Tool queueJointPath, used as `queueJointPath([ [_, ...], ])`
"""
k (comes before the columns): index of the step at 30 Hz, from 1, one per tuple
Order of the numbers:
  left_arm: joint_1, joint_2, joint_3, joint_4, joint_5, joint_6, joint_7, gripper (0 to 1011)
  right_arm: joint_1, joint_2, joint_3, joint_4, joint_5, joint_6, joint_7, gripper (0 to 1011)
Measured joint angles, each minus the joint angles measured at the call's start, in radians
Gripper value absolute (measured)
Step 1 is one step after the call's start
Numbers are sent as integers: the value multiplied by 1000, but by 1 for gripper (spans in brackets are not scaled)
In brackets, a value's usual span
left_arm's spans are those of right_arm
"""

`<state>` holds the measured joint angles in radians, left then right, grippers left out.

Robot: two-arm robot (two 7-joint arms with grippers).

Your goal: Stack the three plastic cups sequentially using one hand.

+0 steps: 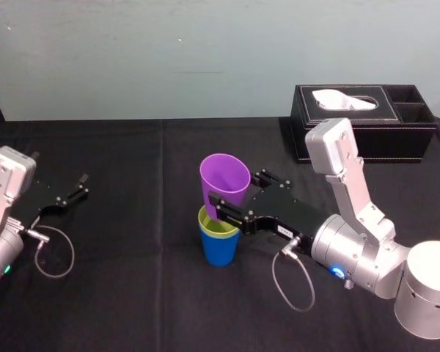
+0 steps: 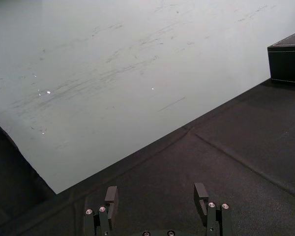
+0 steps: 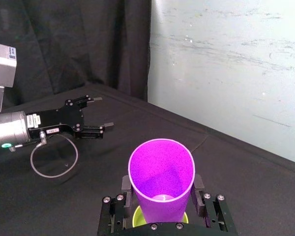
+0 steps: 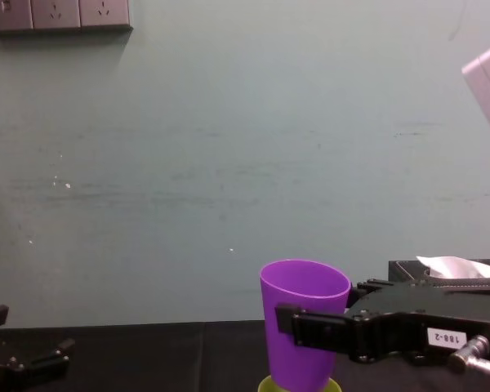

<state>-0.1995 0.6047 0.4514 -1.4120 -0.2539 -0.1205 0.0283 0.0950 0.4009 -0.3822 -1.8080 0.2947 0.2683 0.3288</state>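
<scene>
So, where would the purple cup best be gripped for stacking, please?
Take the purple cup by its side wall, mid-height, from the robot's right, as the right end effector does: upright and tapered, its base hangs free over the yellow-green cup.

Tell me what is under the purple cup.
Below the purple cup, held by the right gripper, sits the yellow-green cup nested in the blue cup. The gripper hides the purple cup's base, so whether it is seated is unclear. The left gripper is parked aside.

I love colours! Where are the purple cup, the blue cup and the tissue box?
purple cup [image 1: 225, 178], head view, inner wall.
blue cup [image 1: 220, 251], head view, outer side.
tissue box [image 1: 396, 144], head view, front wall.
</scene>
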Motion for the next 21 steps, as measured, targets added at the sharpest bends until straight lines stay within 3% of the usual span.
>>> queueJointPath([
  [21,0,0,0,0,0,0,0,1010,6,-12,-13,41,-6,-6,-2,717],
])
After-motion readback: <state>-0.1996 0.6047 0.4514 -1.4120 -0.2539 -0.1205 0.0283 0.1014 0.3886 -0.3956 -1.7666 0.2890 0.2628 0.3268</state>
